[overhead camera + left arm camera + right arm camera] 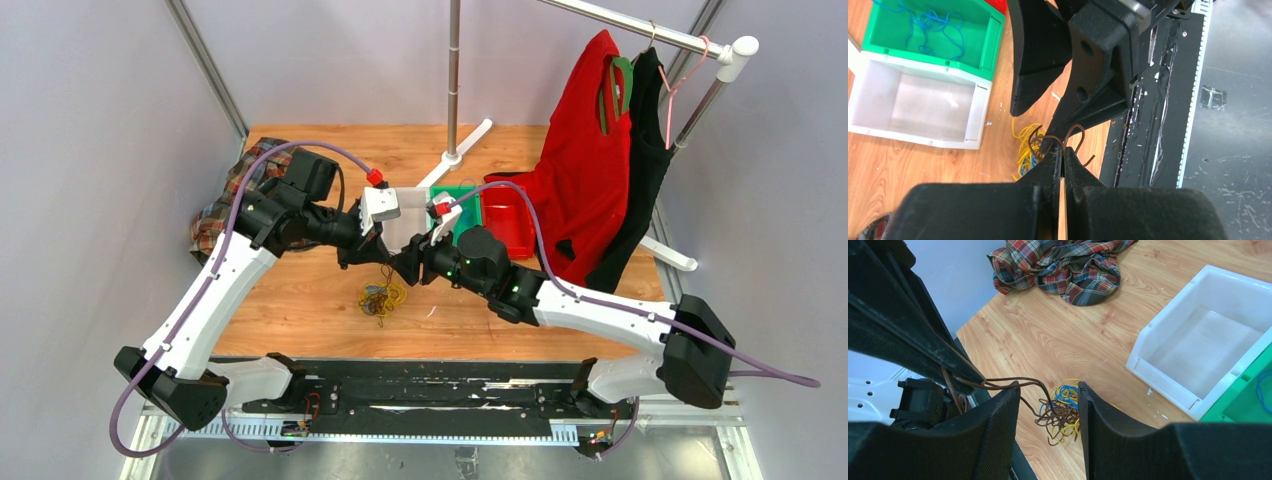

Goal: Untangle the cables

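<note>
On wood-grain table (300, 310), curly cables (382, 298) (yellow, blue, brown)

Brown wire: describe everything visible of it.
The brown wire is thin, kinked and curly. One stretch is pinched in the shut left gripper, raised off the wooden table; from there it drops into a knot among yellow and blue wires lying on the wood. The open right gripper is well above that knot.
</note>
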You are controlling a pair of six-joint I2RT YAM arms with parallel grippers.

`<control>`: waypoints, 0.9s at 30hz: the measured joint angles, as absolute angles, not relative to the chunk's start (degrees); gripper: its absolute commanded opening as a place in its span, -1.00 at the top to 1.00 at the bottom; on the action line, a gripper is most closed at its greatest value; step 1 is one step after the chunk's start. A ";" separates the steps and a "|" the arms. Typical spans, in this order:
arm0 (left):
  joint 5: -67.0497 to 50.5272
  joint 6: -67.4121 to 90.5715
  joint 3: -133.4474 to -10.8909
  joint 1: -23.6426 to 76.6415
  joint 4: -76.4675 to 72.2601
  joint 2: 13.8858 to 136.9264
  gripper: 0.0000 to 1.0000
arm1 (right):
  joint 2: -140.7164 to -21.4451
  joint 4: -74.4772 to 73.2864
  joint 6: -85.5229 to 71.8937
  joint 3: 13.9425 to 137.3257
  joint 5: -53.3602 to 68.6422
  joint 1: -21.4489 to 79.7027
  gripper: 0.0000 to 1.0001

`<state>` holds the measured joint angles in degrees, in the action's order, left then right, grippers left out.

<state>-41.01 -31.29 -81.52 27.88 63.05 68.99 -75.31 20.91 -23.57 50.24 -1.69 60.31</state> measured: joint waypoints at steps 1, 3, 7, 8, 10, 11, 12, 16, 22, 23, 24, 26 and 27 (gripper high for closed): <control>-41.06 -31.29 -81.47 27.88 63.07 68.97 0.95 | -75.94 21.12 -23.62 50.63 -1.78 60.45 0.13; -41.21 -31.29 -81.30 27.88 63.05 68.86 0.95 | -76.82 21.23 -23.79 51.18 -1.89 60.64 0.16; -41.45 -31.29 -81.19 27.88 63.05 68.82 0.95 | -78.28 21.91 -24.40 51.72 -2.24 60.86 0.20; -41.58 -31.29 -81.19 27.88 63.05 68.82 0.95 | -78.61 22.13 -24.56 51.86 -2.37 60.88 0.22; -41.67 -31.27 -81.19 27.88 63.05 68.82 0.95 | -79.13 22.52 -24.80 51.94 -2.61 60.88 0.24; -41.78 -31.27 -81.19 27.88 63.05 68.82 0.95 | -79.44 22.59 -25.02 51.99 -2.63 60.88 0.25; -41.87 -31.27 -81.19 27.88 63.05 68.82 0.95 | -79.75 22.74 -25.23 52.01 -2.66 60.88 0.25; -42.00 -31.05 -81.19 27.88 63.05 68.79 0.96 | -80.75 23.33 -26.06 51.99 -3.07 60.88 0.21; -42.00 -30.85 -81.21 27.88 63.05 68.75 0.96 | -81.38 24.18 -26.65 51.79 -3.16 60.88 0.41; -42.00 -30.85 -81.21 27.88 63.05 68.71 0.96 | -81.45 24.18 -26.89 51.77 -3.25 60.88 0.45; -42.00 -30.85 -81.21 27.88 63.05 68.62 0.96 | -81.45 24.18 -27.03 51.77 -3.29 60.90 0.50; -42.00 -30.87 -81.21 27.88 63.05 68.38 0.95 | -81.45 24.18 -27.40 51.77 -3.42 60.93 0.58; -42.00 -30.87 -81.21 27.88 63.05 68.23 0.94 | -81.45 24.18 -27.53 51.77 -3.53 60.97 0.65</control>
<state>-42.00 -30.87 -81.21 27.88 63.05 68.23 -81.45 24.18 -27.53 51.77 -3.53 60.97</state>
